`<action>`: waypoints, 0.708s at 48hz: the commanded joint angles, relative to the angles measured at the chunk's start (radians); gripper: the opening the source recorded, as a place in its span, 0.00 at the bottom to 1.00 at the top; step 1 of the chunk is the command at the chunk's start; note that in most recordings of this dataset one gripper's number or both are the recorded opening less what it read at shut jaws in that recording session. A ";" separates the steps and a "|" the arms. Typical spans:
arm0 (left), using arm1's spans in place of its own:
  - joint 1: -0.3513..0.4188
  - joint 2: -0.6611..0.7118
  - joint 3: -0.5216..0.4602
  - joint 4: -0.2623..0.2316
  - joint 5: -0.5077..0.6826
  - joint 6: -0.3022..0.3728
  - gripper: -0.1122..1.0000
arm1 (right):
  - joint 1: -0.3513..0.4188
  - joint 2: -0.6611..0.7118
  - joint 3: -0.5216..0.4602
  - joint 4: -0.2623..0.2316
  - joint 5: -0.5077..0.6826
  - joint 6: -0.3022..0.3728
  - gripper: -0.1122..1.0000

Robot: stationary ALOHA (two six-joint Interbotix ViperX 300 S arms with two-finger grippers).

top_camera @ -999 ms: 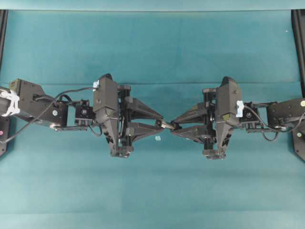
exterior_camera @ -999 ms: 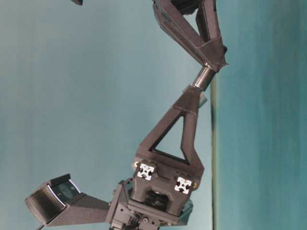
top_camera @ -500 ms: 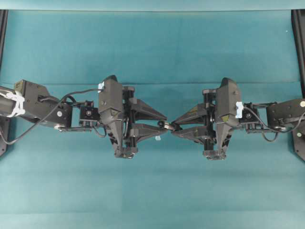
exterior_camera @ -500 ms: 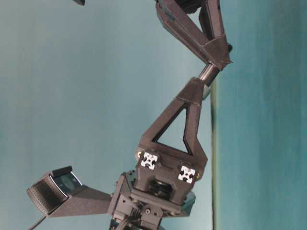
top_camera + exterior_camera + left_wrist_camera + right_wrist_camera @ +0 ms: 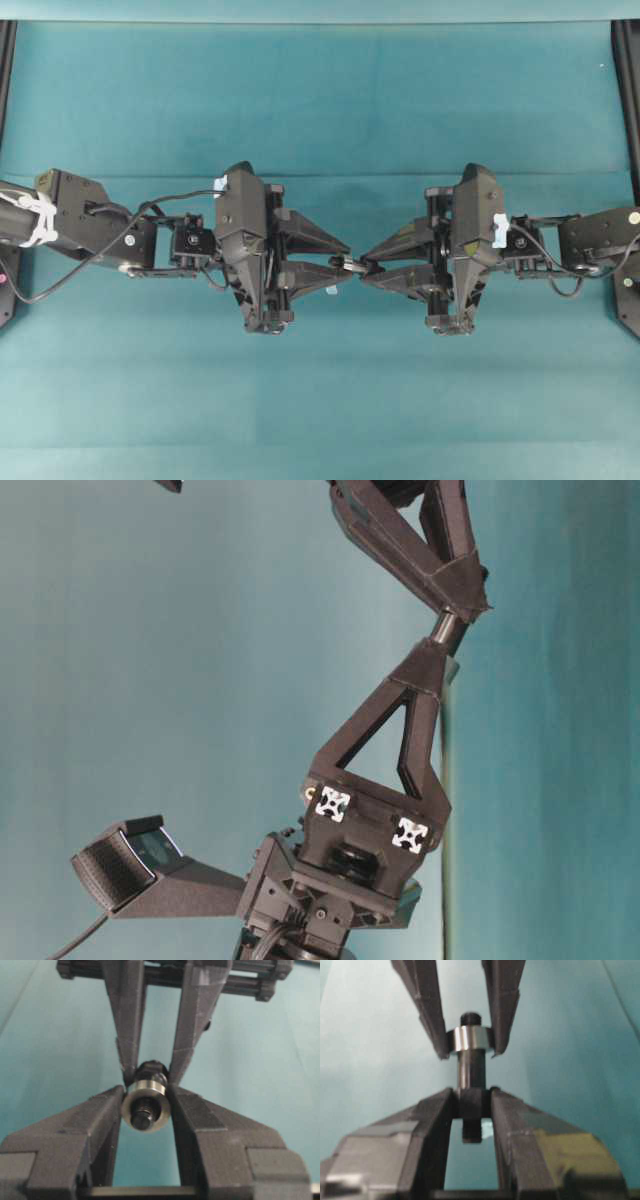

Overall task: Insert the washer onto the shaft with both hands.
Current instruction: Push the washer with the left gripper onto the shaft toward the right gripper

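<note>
Washer: small rigid steel ring, light, slippery; pinched at its rim in left jaws, threaded over shaft tip. Shaft: stiff rod, clamped near its base by right jaws.

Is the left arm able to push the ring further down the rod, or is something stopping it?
Probably yes. The left gripper holds the washer already threaded over the tip of the shaft, and bare rod shows between it and the right gripper farther along.
</note>
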 commanded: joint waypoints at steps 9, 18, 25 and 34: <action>-0.008 0.011 -0.041 0.003 0.000 0.003 0.43 | -0.009 -0.002 -0.040 0.000 -0.009 -0.015 0.10; -0.008 0.014 -0.046 0.002 0.014 0.003 0.43 | -0.009 0.003 -0.051 0.000 -0.008 -0.020 0.10; -0.011 0.014 -0.046 0.003 0.028 0.003 0.43 | -0.011 0.003 -0.051 0.000 -0.008 -0.028 0.10; -0.012 0.015 -0.046 0.003 0.032 0.005 0.43 | -0.015 0.003 -0.052 0.000 -0.008 -0.031 0.10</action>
